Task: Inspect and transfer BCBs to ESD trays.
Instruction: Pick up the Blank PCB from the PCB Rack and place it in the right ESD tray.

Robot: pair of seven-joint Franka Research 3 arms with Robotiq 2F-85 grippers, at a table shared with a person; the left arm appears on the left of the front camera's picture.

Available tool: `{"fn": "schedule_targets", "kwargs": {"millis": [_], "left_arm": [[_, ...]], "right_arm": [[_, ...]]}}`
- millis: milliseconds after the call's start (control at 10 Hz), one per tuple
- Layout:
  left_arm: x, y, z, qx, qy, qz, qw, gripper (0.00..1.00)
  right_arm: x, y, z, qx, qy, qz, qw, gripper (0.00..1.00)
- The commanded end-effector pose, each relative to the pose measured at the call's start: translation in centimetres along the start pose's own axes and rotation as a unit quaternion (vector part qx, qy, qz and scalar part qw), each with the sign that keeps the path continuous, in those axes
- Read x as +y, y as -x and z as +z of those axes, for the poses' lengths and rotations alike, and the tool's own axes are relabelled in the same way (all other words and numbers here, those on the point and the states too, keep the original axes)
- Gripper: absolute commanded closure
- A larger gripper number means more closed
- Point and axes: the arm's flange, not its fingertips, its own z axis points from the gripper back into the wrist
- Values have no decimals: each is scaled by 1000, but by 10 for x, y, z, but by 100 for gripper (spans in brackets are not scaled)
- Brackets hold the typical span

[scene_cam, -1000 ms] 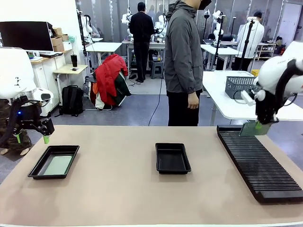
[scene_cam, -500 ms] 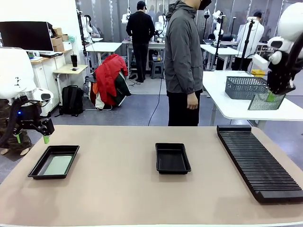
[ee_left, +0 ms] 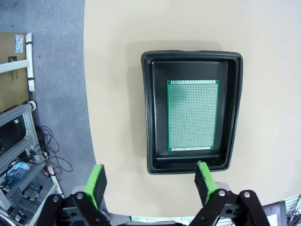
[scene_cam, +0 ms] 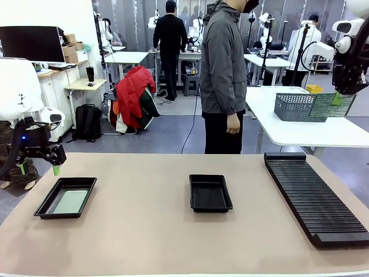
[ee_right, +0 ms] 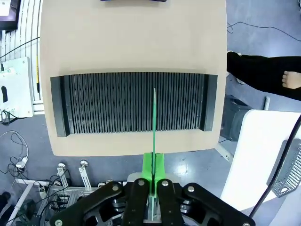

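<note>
Grip looks sound on my right side: the right gripper [scene_cam: 337,98] is closed on one edge of a BCB [scene_cam: 326,107], holding it high above the far right corner of the worktop [scene_cam: 144,231], well clear of the slotted rack [scene_cam: 314,196] that lies along the right edge. In the right wrist view the board shows edge-on, a thin green line standing straight between the pads. My left gripper [scene_cam: 39,169] hangs spread wide and empty over the left edge, just above the left tray [scene_cam: 40,210], where another BCB [ee_left: 193,115] lies flat on the floor of the tray, square to its walls. The middle tray [scene_cam: 210,193] sits bare at the centre of the worktop, and I judge that is where the held board belongs once it has been looked over. I expect the board to be very light and stiff but thin, so I would keep it pinched on its margin and not on the perforated face, and move gently, since a hold on one edge may let it pivot. Laying it down will need it turned flat and lined up with the tray walls, as the fit looks close. A person [scene_cam: 223,75] stands at the far edge, hands off the worktop.
</note>
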Motion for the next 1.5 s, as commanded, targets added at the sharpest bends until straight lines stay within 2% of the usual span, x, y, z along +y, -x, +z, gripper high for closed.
{"fn": "schedule_targets", "kwargs": {"millis": [0, 1300, 1400], "left_arm": [[1, 0, 0, 1, 0, 1, 1000, 0], [1, 0, 0, 1, 0, 1, 1000, 0], [1, 0, 0, 1, 0, 1, 1000, 0]], "right_arm": [[2, 0, -4, 0, 0, 1, 1000, 100], [0, 0, 0, 0, 0, 0, 1000, 98], [2, -5, 0, -10, 2, -35, 999, 98]]}}
